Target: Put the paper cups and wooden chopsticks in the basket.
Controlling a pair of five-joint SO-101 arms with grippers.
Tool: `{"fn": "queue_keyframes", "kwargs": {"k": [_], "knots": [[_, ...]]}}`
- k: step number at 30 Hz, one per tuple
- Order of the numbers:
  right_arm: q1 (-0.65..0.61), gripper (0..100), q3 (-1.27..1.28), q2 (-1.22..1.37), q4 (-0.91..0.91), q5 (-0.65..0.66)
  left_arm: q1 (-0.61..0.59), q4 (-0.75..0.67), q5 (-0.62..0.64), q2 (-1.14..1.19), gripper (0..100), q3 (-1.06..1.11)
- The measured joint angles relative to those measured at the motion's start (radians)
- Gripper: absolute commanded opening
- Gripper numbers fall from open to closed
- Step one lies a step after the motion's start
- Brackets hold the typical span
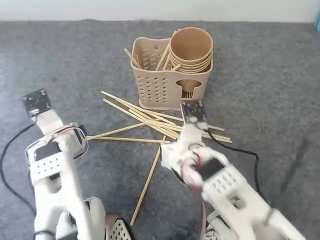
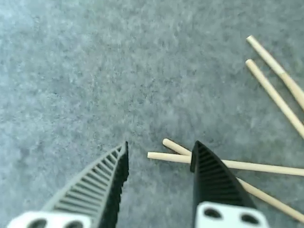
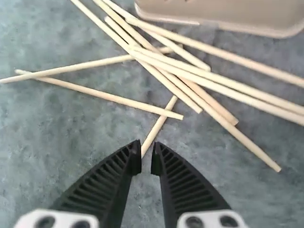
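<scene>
The grey surface (image 1: pixel 280 75) runs back to a pale wall (image 1: pixel 150 7). The basket (image 1: pixel 155 85) holds the cups (image 1: pixel 191 47) and some chopsticks (image 1: pixel 150 117); more lie spread before it. Picking those up looks like the step now. The left claw (image 2: pixel 161 145) is released by two ends. The right claw (image 3: pixel 146 145) is nearly clenched, empty; it must open over one.

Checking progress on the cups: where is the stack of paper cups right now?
In the high view the stack of paper cups sits inside the basket, filling its right-hand end, with a few chopsticks standing beside it.
</scene>
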Motion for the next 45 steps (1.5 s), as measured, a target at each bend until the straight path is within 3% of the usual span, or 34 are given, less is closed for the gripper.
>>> {"fn": "queue_keyframes", "kwargs": {"k": [6, 13, 18, 23, 32, 36, 45], "knots": [[0.0, 5.6, -0.229, 0.451, -0.003, -0.141, -0.009, -0.069, 0.0, 0.178, 21, -0.063], [-0.048, 9.1, -0.436, 0.773, 0.012, -0.186, -0.009, -0.077, 0.0, 0.273, 21, -0.117], [-0.068, 8.8, -0.476, 0.793, 0.037, -0.189, -0.009, -0.078, 0.0, 0.273, 21, -0.123], [-0.071, 0.5, -0.476, 0.795, 0.037, -0.19, -0.009, -0.078, 0.0, 0.273, 21, -0.123], [-0.071, 0.8, -0.476, 0.795, 0.046, -0.19, -0.009, -0.097, 0.0, 0.273, 21, -0.123], [-0.089, 0.8, -0.491, 0.792, 0.13, -0.178, -0.009, -0.098, 0.0, 0.273, 21, -0.123], [-0.15, 0.8, -0.506, 0.414, 0.347, -0.037, -0.009, -0.126, 0.0, 0.279, 21, -0.123]]}}
